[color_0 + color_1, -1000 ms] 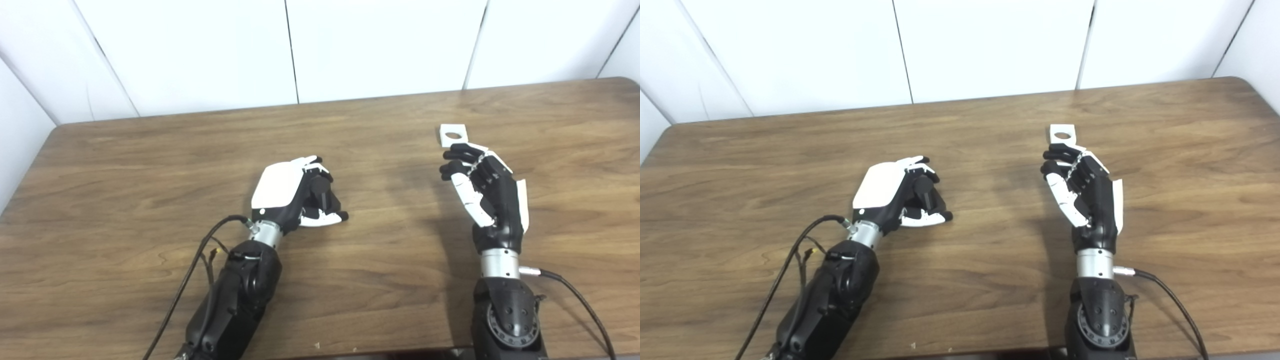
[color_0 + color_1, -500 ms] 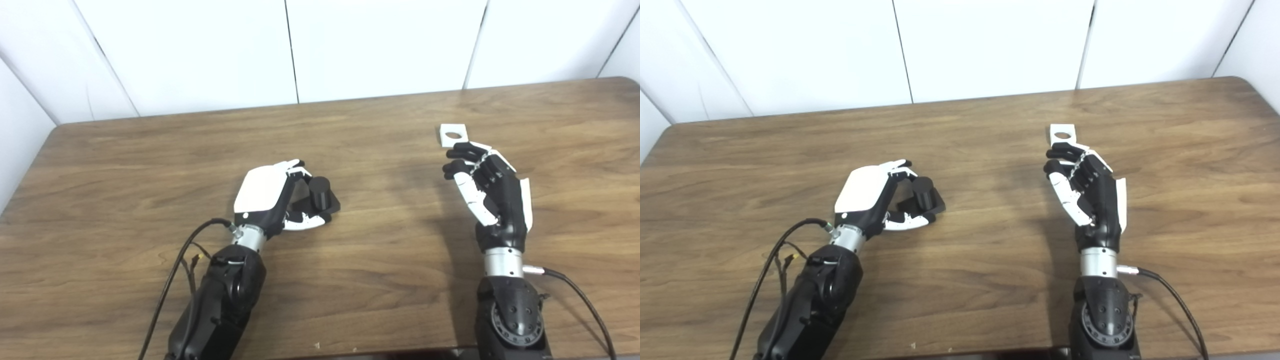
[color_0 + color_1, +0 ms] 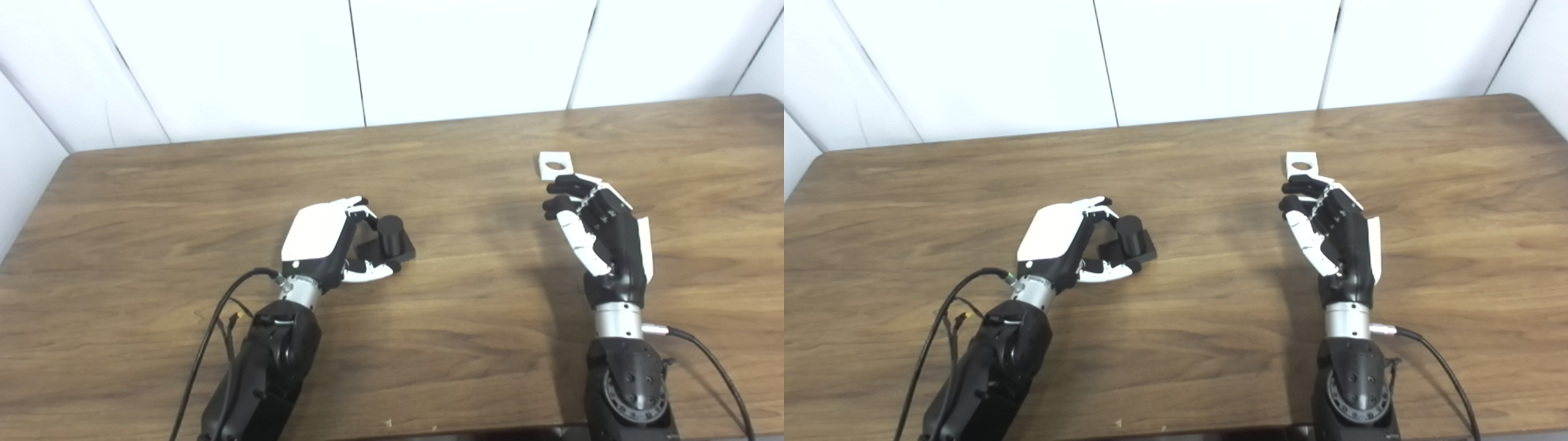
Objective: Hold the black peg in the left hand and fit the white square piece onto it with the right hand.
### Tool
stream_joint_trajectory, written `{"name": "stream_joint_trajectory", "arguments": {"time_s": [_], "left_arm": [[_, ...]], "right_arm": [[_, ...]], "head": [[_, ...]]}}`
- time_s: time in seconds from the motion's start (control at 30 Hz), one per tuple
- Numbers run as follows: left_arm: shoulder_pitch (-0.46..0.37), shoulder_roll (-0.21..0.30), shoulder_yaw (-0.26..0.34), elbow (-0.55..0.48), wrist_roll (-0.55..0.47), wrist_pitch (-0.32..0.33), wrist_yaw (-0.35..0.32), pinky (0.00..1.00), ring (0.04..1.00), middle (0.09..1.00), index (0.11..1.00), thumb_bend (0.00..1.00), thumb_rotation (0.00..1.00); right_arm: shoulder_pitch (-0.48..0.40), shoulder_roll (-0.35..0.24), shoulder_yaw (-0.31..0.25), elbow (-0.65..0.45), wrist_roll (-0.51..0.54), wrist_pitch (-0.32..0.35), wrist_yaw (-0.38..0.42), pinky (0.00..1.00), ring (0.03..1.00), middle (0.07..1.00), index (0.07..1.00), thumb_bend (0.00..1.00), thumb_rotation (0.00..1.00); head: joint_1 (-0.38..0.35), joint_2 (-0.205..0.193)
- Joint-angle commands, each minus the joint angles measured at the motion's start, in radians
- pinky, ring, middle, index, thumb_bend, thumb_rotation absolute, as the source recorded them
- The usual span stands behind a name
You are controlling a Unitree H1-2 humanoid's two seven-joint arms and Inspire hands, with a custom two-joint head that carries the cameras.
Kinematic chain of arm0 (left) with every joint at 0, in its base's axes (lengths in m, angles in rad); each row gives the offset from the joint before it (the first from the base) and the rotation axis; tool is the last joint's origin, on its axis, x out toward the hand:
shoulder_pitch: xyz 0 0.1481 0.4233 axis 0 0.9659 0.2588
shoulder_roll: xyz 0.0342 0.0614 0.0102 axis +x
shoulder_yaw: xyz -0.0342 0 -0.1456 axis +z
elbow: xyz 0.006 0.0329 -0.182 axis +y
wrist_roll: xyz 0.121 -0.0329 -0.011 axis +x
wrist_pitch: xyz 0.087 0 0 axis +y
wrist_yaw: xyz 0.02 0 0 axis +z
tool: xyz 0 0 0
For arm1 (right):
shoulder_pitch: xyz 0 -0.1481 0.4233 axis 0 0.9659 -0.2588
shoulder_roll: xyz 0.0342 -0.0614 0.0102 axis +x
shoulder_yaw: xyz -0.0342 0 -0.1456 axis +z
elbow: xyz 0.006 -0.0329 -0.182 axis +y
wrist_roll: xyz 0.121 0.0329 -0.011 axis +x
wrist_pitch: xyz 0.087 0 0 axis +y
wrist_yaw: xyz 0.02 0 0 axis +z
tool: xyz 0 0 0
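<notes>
Nearest you, the left hand [image 3: 324, 242] rests on the wooden table [image 3: 153, 202], fingers curled loosely beside the black peg [image 3: 390, 236]. You cannot tell whether they touch it. The peg stands upright on its square base, on the table. To the right, the right hand [image 3: 597, 229] hangs above the table, palm facing left, fingers half bent and apart, holding nothing. Just beyond its fingertips [image 3: 1298, 182], the white square piece [image 3: 555, 165] lies flat, hole up.
</notes>
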Motion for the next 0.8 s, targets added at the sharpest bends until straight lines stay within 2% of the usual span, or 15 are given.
{"name": "stream_joint_trajectory", "arguments": {"time_s": [0.0, 0.13, 0.17, 0.2, 0.23, 0.3, 0.77], "left_arm": [[0.042, 0.04, 0.022, 0.03, -0.006, 0.052, -0.035, 0.68, 0.853, 0.852, 0.574, 0.84, 0.31], [0.05, 0.029, 0.035, 0.052, -0.041, 0.02, 0.01, 0.66, 0.826, 0.829, 0.531, 0.83, 0.22], [0.053, 0.026, 0.04, 0.059, -0.056, 0.007, 0.027, 0.65, 0.822, 0.826, 0.52, 0.77, 0.19], [0.055, 0.023, 0.042, 0.064, -0.067, 0.001, 0.037, 0.65, 0.818, 0.823, 0.504, 0.65, 0.13], [0.056, 0.022, 0.043, 0.066, -0.073, -0.003, 0.044, 0.65, 0.817, 0.822, 0.494, 0.58, 0.1], [0.057, 0.022, 0.042, 0.078, -0.081, -0.013, 0.06, 0.64, 0.815, 0.821, 0.489, 0.54, 0.08], [0.055, 0.033, 0.022, 0.099, -0.105, -0.019, 0.081, 0.64, 0.825, 0.829, 0.488, 0.52, 0.08]], "right_arm": [[-0.017, -0.004, -0.002, -0.009, 0.0, -0.01, 0.007, 0.49, 0.538, 0.61, 0.601, 0.44, 0.4], [-0.014, -0.002, -0.002, -0.014, -0.003, -0.006, 0.007, 0.5, 0.543, 0.609, 0.602, 0.44, 0.41], [-0.013, -0.003, -0.002, -0.014, -0.002, -0.007, 0.007, 0.5, 0.544, 0.609, 0.602, 0.44, 0.41], [-0.013, -0.003, -0.002, -0.014, -0.003, -0.008, 0.007, 0.5, 0.545, 0.609, 0.603, 0.44, 0.41], [-0.013, -0.004, -0.002, -0.014, -0.004, -0.009, 0.007, 0.51, 0.545, 0.609, 0.603, 0.45, 0.41], [-0.012, -0.006, -0.003, -0.015, -0.002, -0.011, 0.009, 0.5, 0.544, 0.609, 0.602, 0.44, 0.4], [-0.014, -0.01, -0.01, -0.021, 0.011, -0.012, 0.015, 0.49, 0.538, 0.606, 0.609, 0.44, 0.39]], "head": [[-0.002, 0.001], [-0.004, 0.002], [-0.004, 0.002], [-0.003, 0.003], [-0.003, 0.003], [-0.005, 0.004], [-0.021, 0.003]]}}
